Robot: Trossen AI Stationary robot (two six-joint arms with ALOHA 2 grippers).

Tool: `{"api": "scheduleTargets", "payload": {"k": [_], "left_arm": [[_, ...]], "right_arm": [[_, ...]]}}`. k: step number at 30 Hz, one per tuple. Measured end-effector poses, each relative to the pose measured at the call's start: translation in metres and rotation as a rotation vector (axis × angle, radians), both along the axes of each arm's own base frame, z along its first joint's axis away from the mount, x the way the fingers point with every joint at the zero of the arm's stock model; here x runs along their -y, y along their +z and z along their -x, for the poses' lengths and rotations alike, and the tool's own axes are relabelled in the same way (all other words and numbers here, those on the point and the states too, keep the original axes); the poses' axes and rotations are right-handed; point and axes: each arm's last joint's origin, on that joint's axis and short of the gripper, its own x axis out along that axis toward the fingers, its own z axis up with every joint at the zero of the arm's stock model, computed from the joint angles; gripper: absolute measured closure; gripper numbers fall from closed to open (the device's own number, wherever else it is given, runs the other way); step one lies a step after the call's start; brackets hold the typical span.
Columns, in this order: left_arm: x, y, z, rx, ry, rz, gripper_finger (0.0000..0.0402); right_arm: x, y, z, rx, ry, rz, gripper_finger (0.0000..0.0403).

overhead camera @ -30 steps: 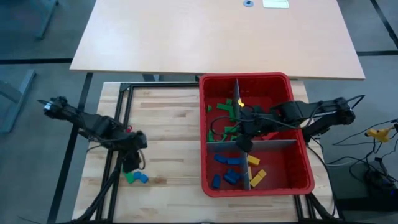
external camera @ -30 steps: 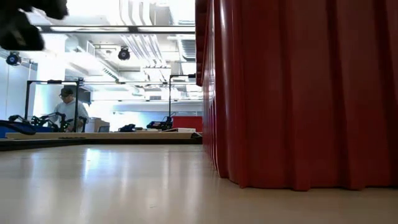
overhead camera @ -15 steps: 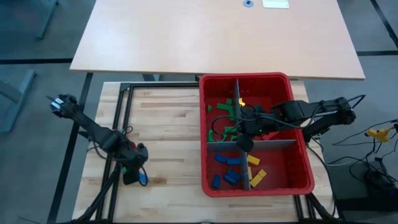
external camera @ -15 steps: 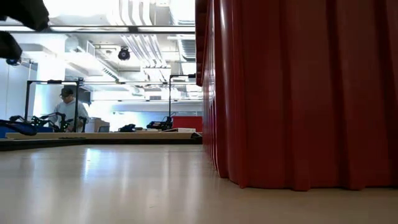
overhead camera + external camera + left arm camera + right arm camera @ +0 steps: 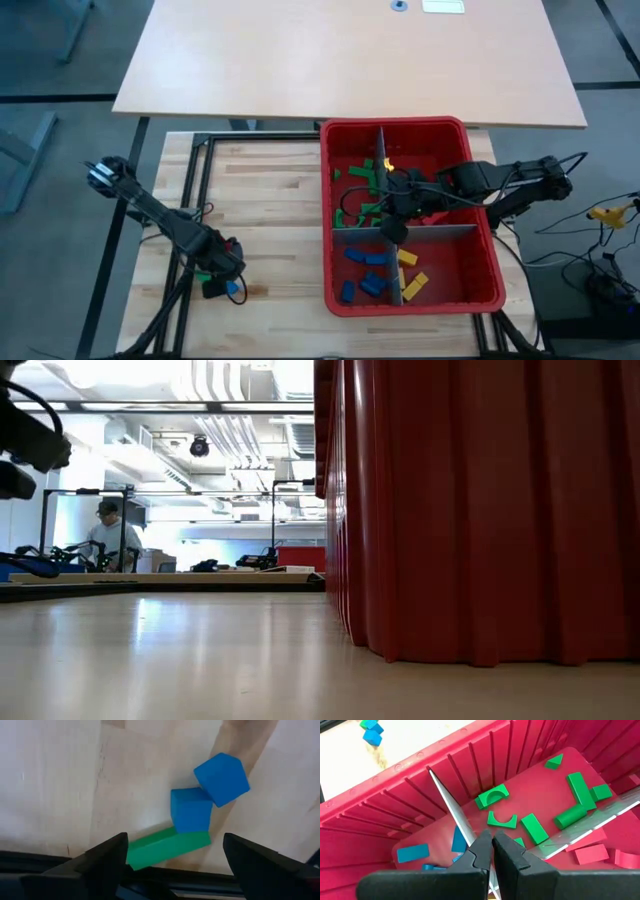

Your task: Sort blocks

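A green block (image 5: pixel 167 849) and two blue blocks (image 5: pixel 191 810) (image 5: pixel 221 778) lie on the wooden table to the left of the red bin (image 5: pixel 400 123); the high view shows them as small patches of green and blue (image 5: pixel 232 289). My left gripper (image 5: pixel 174 845) is open low over them, one finger on each side of the green block. My right gripper (image 5: pixel 492 839) is shut inside the bin (image 5: pixel 380 805), in the high view (image 5: pixel 393 205) near where its grey dividers cross. In the bin, green blocks (image 5: pixel 355 195), blue (image 5: pixel 362 270), yellow (image 5: pixel 410 275) and red (image 5: pixel 440 212) each lie in a separate compartment. My right gripper's shut fingertips stand right at the top edge of the grey divider panel (image 5: pixel 451 809), coming down at a slant from the bin's right side. Whether they touch it I cannot tell.
The bin's tall red wall (image 5: pixel 480 510) fills the right of the low view. A larger light tabletop (image 5: pixel 350 60) lies beyond the far edge. Bare wood stretches between the bin and the left arm. A person (image 5: pixel 105 535) stands far back in the room.
My left gripper has moved toward the table's near edge and a little to the right, coming down over the green and blue blocks, which lay uncovered just beyond it a second ago. The blocks have stayed in place.
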Motion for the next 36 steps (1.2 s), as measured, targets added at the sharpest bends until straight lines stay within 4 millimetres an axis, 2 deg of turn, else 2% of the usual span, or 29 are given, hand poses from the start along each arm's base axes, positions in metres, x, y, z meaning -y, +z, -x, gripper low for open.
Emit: {"api": "scheduleTargets", "payload": {"k": [20,36], "left_arm": [[-0.003,-0.037,0.007,-0.009,0.062,0.056,0.0086],[-0.002,-0.048,0.004,0.033,0.052,0.042,0.0086]], "right_arm": [[0.0,0.0,0.0,-0.001,0.001,-0.008,0.0403],[0.0,0.0,0.0,-0.001,0.003,-0.006,0.0403]]}}
